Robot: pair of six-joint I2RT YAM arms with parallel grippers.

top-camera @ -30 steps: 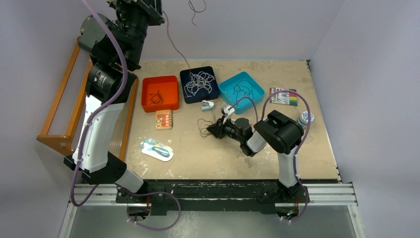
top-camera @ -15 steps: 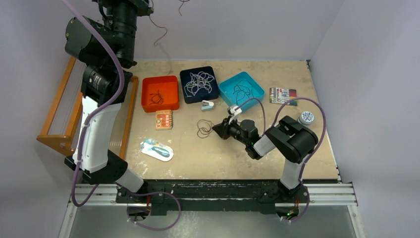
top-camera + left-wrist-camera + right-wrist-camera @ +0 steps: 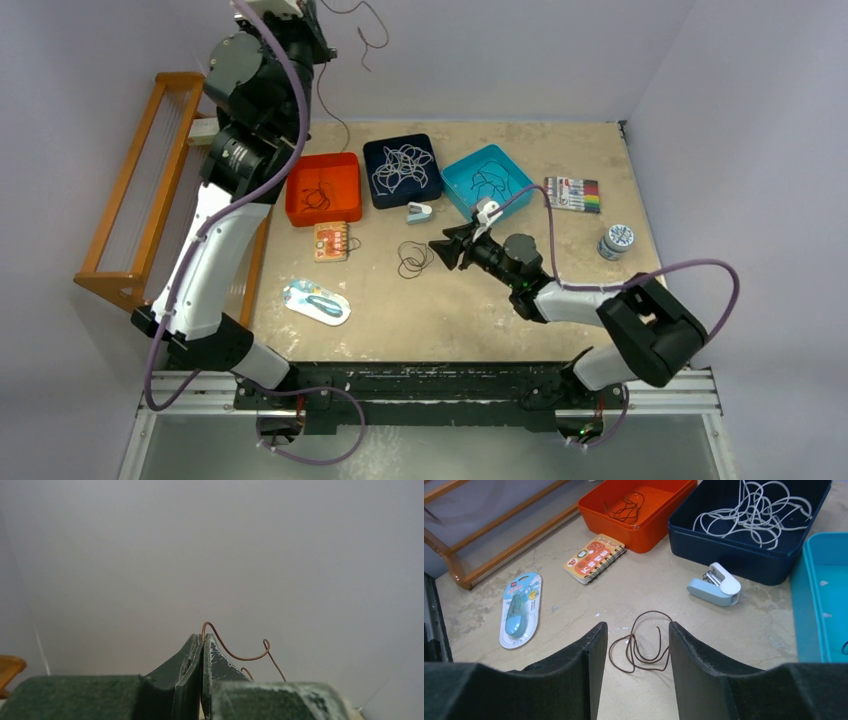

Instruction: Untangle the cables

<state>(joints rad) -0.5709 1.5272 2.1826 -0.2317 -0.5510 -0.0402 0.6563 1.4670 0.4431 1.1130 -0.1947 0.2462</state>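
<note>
My raised left gripper (image 3: 202, 646) pinches a thin brown cable (image 3: 242, 659); my right gripper (image 3: 638, 630) hangs parted above a coiled dark cable (image 3: 654, 612).

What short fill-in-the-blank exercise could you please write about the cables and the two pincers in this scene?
1. The white cables lie in the tray that is dark ____.
2. The thin cable pinched in the left pincer is ____ in colour.
3. The right pincer stands ____, with a loose coil of cable on the table just ahead of it.

Missing words: blue; brown; open.
</note>
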